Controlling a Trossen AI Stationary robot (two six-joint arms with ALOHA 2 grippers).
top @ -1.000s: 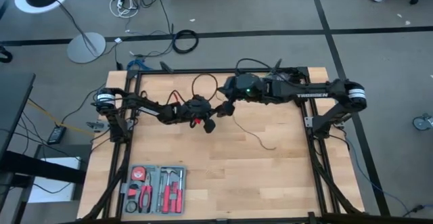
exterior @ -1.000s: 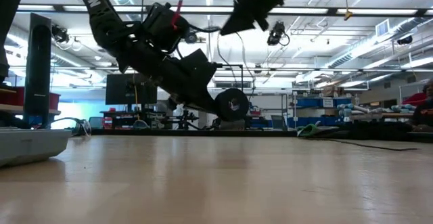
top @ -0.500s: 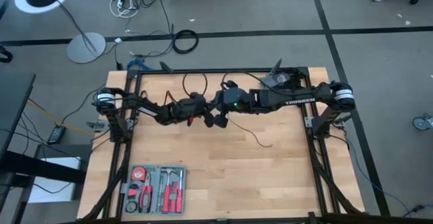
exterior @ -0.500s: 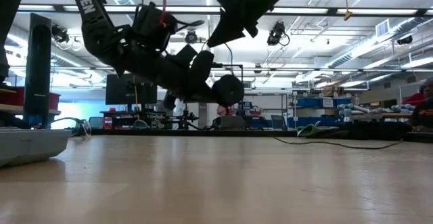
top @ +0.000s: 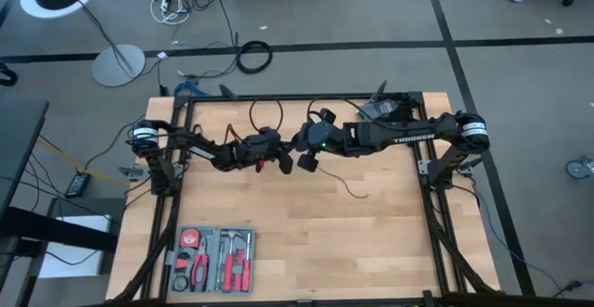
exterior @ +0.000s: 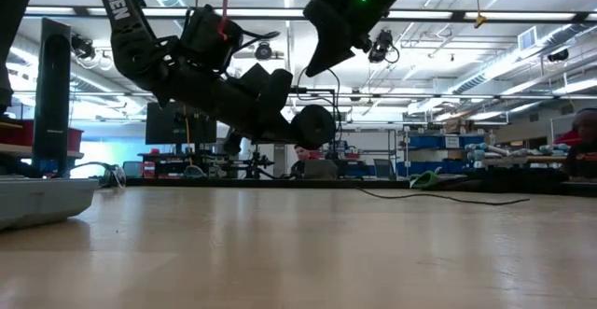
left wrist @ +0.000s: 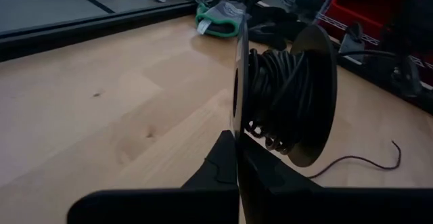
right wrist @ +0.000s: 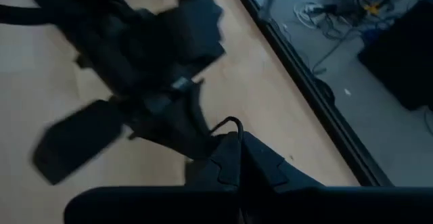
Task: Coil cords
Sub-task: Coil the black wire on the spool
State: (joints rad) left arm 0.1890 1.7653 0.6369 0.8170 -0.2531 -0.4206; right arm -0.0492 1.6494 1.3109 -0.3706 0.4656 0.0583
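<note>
One black spool (left wrist: 287, 99) held wound cord (left wrist: 274, 92); the left gripper (top: 295, 161) clenched its flange. The right gripper (top: 313, 141) pinched the cord. One tool tray (top: 215, 258) held hand tools.

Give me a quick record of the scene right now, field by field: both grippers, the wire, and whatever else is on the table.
left gripper: shut on the rim of the spool, held above the table
spool: black, partly wound with the thin black wire
right gripper: shut on a length of the wire, close beside the spool
loose wire end: trailing on the tabletop
tool case: open, at the table's near left corner
</note>
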